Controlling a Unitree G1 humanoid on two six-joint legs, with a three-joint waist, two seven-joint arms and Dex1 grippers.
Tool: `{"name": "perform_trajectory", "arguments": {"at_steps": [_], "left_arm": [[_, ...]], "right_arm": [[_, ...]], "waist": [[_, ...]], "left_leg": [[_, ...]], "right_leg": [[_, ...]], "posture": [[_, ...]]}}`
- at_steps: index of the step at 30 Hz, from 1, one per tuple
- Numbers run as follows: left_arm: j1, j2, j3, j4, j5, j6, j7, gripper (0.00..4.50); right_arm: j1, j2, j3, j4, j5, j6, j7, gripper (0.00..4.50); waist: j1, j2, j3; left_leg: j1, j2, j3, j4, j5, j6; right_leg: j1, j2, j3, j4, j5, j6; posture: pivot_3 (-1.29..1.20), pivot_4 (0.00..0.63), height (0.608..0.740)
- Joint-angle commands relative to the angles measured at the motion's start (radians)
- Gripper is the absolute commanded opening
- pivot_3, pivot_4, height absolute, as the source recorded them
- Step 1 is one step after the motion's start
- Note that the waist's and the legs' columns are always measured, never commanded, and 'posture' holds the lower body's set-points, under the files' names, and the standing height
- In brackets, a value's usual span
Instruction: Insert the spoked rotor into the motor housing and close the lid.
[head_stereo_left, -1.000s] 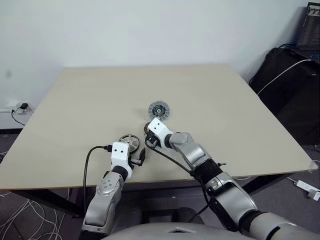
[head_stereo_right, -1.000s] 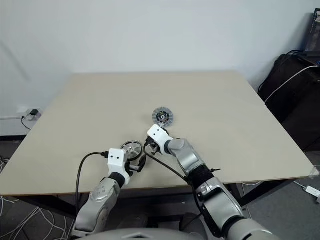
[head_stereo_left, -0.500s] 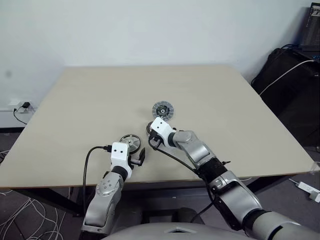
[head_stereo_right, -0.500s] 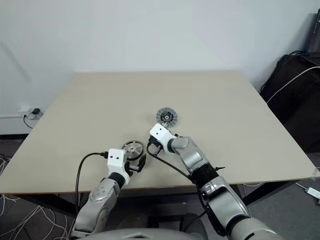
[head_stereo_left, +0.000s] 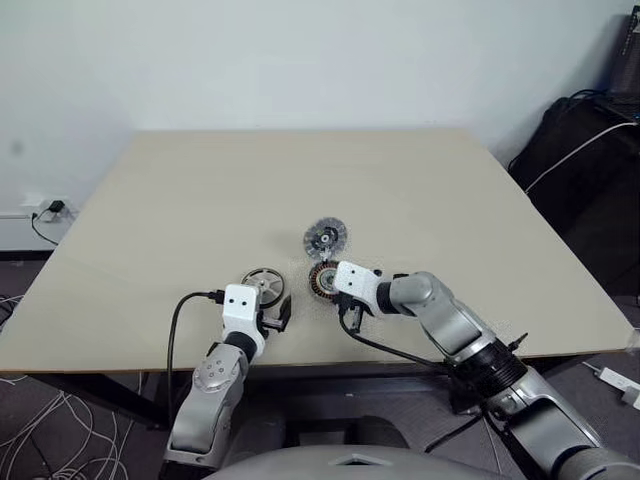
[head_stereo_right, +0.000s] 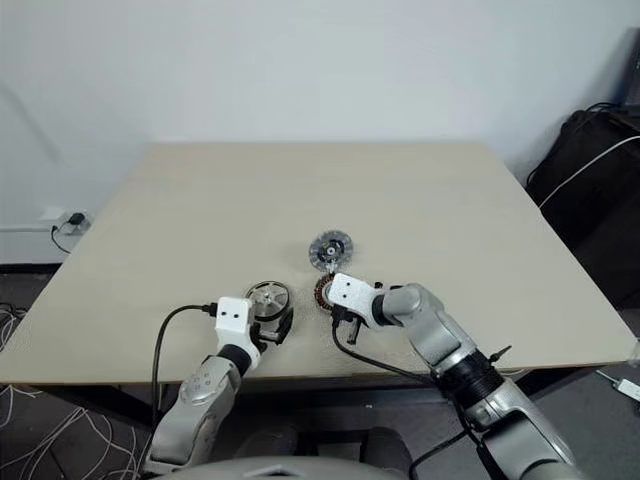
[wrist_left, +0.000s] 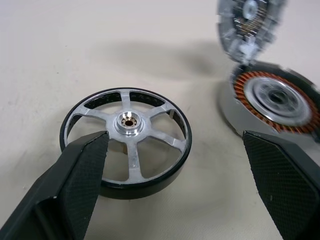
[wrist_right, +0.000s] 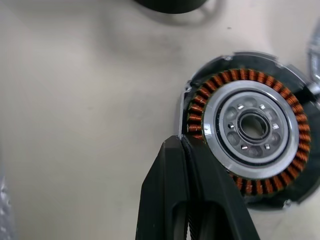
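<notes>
Pale beige, the wide matte surface (head_stereo_left: 200, 200) stands against a plain white wall (head_stereo_left: 300, 60), with cables on the floor at the left and a black bag (head_stereo_left: 590, 200) at the right. Near its front edge lie the thin silver spoked rotor (head_stereo_left: 262, 282), the dark round motor housing (head_stereo_left: 324, 280) with copper windings, and beyond it the ribbed silver lid (head_stereo_left: 324, 238). The left tool (wrist_left: 175, 180) gapes wide, straddling the rotor without gripping it. The right tool (wrist_right: 187, 150) is clenched on the housing's rim.
</notes>
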Motion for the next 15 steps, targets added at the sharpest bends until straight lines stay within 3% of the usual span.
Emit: {"name": "perform_trajectory", "arguments": {"at_steps": [1, 8, 12, 15], "left_arm": [[-0.007, -0.006, 0.001, -0.014, -0.006, -0.014, -0.003, 4.5], [-0.005, -0.006, -0.003, -0.011, -0.007, -0.013, -0.005, 4.5], [-0.005, -0.005, -0.003, -0.011, -0.008, -0.013, -0.006, 4.5], [-0.006, -0.004, -0.004, -0.011, -0.008, -0.012, -0.006, 4.5]], "right_arm": [[0.027, -0.016, 0.013, -0.096, 0.016, 0.018, 0.033, 0.02], [0.056, -0.056, -0.002, -0.171, 0.012, 0.012, 0.037, 0.02], [0.041, 0.032, -0.114, -0.177, 0.037, 0.054, -0.104, 0.02], [0.026, 0.09, -0.156, -0.163, 0.014, 0.116, -0.2, 0.6]], "waist": [[0.003, -0.001, 0.001], [0.007, -0.005, 0.003], [0.008, -0.008, 0.005], [0.011, -0.008, 0.005]], "left_leg": [[0.0, 0.0, 0.0, 0.0, 0.0, 0.0], [0.0, 0.0, 0.0, 0.002, 0.0, 0.001], [0.0, 0.0, 0.0, 0.003, 0.0, 0.001], [0.0, 0.0, 0.0, 0.002, 0.0, 0.0]], "right_leg": [[0.0, 0.0, 0.0, 0.0, 0.0, 0.0], [0.001, -0.001, -0.001, 0.0, 0.001, 0.001], [0.001, -0.001, -0.001, 0.001, 0.001, 0.001], [0.001, 0.0, -0.001, 0.001, 0.001, 0.002]], "posture": [[0.0, 0.0, 0.74], [0.0, 0.0, 0.74], [0.0, 0.0, 0.74], [0.0, 0.0, 0.74]]}}
